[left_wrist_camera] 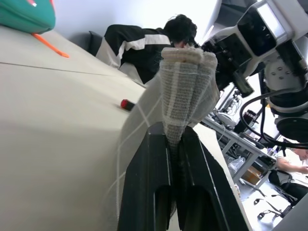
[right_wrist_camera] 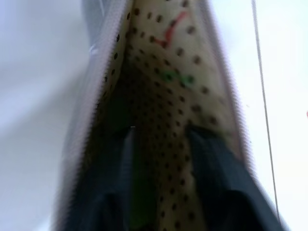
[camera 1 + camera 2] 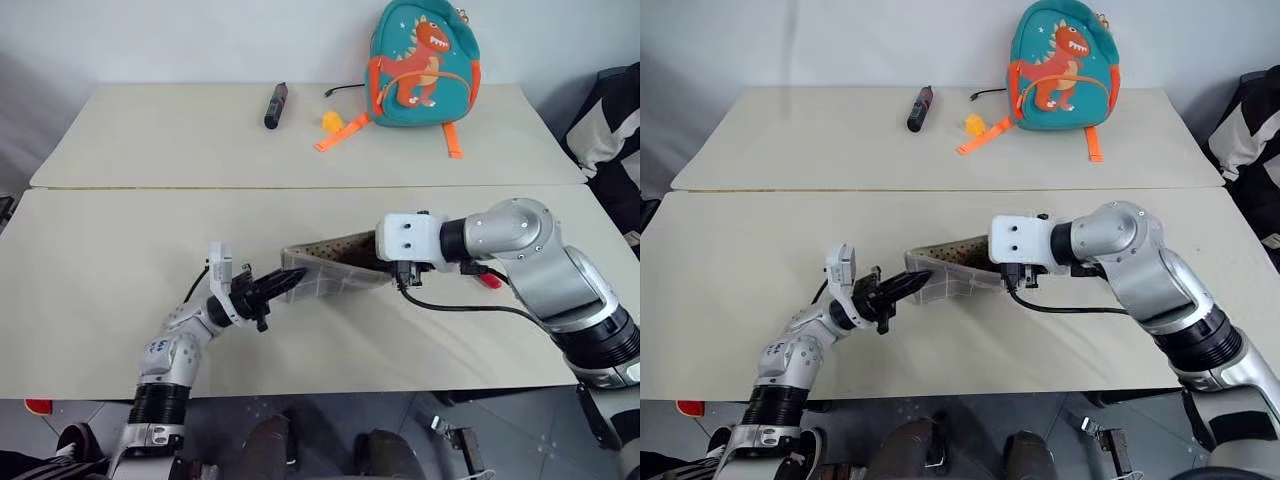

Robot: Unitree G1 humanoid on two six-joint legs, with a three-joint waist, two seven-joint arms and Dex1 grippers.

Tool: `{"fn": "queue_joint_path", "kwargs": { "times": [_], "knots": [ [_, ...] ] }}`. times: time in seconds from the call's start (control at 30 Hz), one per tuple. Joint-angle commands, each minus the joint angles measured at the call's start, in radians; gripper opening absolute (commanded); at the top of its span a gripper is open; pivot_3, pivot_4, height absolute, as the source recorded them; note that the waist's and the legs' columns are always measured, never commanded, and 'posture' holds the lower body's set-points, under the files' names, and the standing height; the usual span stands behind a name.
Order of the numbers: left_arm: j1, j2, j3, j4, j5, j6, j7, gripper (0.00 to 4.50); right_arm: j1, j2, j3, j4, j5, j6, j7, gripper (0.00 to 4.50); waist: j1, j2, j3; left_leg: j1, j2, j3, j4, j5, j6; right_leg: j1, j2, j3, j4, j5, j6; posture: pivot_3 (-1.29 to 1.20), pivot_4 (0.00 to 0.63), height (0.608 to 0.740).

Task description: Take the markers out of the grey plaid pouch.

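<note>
Mid-frame, the left gripper (image 3: 283, 284) is pinching the grey plaid pouch (image 3: 330, 268) by one end, while the right gripper (image 2: 163, 159) is sitting inside its opening, fingers parted.

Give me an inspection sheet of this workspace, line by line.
Surface: two beige tables pushed together.
Job's things: grey plaid pouch held up above the near table, mouth open; a red-capped marker lies by the right arm.
Clutter: teal dinosaur backpack, dark stick, small yellow item on the far table.
Grippers: left gripper shut on the pouch's end; right gripper open, fingers inside the pouch mouth.
Cables: black cable hanging from the right wrist.
Surroundings: white wall; a person in a black-and-white top seated beside the table.
</note>
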Motion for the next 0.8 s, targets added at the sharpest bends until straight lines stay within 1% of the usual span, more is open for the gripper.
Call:
{"fn": "queue_joint_path", "kwargs": {
  "times": [0.03, 0.23, 0.3, 0.4, 0.5, 0.63, 0.8],
  "knots": [
    [0.000, -0.007, -0.010, -0.039, -0.007, -0.004, -0.006, 0.00, 0.003, 0.002, 0.038, -0.033, -0.028, -0.008, 0.019, 1.88, 0.001, 0.000, 0.000, 0.000, 0.000, 0.000, 0.000, 0.000, 0.000, 0.000, 0.000, -0.001, 0.000, 0.000, 0.000, 0.00, 0.150, 0.740],
    [0.001, -0.007, -0.004, -0.045, -0.008, 0.003, 0.005, 0.00, 0.007, -0.007, 0.089, 0.008, -0.098, -0.059, 0.023, 1.88, 0.001, 0.000, 0.000, 0.000, 0.000, 0.000, 0.000, 0.000, 0.000, 0.000, 0.000, -0.006, 0.000, 0.000, 0.000, 0.00, 0.150, 0.740],
    [0.004, -0.009, -0.004, -0.051, -0.014, 0.012, 0.007, 0.00, 0.002, 0.020, 0.090, 0.035, -0.113, -0.056, 0.005, 1.88, 0.001, 0.000, 0.000, 0.000, 0.000, 0.000, 0.001, 0.000, 0.000, 0.000, 0.000, -0.006, 0.000, 0.000, 0.000, 0.00, 0.150, 0.740],
    [0.007, -0.007, -0.004, -0.057, -0.014, 0.016, 0.010, 0.00, 0.005, 0.030, 0.107, 0.053, -0.142, -0.064, 0.008, 1.88, 0.001, 0.000, 0.000, 0.000, 0.000, 0.000, 0.001, 0.000, 0.000, 0.000, 0.000, -0.006, 0.001, 0.000, 0.000, 0.00, 0.150, 0.740],
    [0.013, -0.007, -0.003, -0.058, -0.016, 0.019, 0.010, 0.00, -0.011, 0.074, 0.116, 0.090, -0.173, -0.059, -0.021, 1.88, 0.001, 0.000, 0.000, 0.000, 0.000, 0.000, 0.001, 0.000, 0.000, 0.001, 0.001, -0.007, 0.001, 0.000, 0.000, 0.00, 0.150, 0.740],
    [0.019, -0.007, -0.004, -0.062, -0.017, 0.025, 0.011, 0.00, -0.029, 0.103, 0.151, 0.135, -0.229, -0.051, -0.012, 1.88, -0.002, 0.000, 0.000, 0.000, 0.000, 0.000, 0.001, 0.000, 0.000, 0.000, 0.001, -0.007, 0.001, 0.000, 0.000, 0.00, 0.150, 0.740],
    [0.023, -0.011, 0.002, -0.066, -0.028, 0.032, 0.012, 0.00, -0.036, 0.147, 0.163, 0.180, -0.270, -0.021, -0.025, 1.88, -0.002, 0.000, 0.000, 0.000, 0.000, 0.000, 0.001, 0.000, 0.000, 0.000, 0.001, -0.007, 0.002, 0.000, 0.000, 0.00, 0.150, 0.740]
  ]
}}
